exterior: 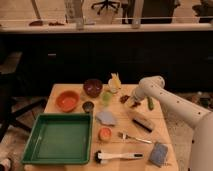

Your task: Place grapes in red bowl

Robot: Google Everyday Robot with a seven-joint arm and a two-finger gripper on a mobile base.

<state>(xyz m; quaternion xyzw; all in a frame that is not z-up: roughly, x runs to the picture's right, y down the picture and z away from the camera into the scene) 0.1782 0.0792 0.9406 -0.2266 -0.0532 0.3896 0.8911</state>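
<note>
Grapes: the grapes (123, 99) lie on the far right part of the table (125, 122), well apart from the red bowl (67, 100).
Handling: expect a light, stiff toy cluster. It is flat and bumpy and likely to skid, so pinch it across its narrow middle.
Gripper: your gripper (133, 101) hangs low right over the cluster, jaws spread wide and holding nothing.
Red bowl: far left, beside the dark bowl (92, 87) and apparently vacant.
Surface: pale wood, crowded — a green pepper (150, 103) sits just right of the gripper.
Room: dim, with dark cabinets behind the table.
</note>
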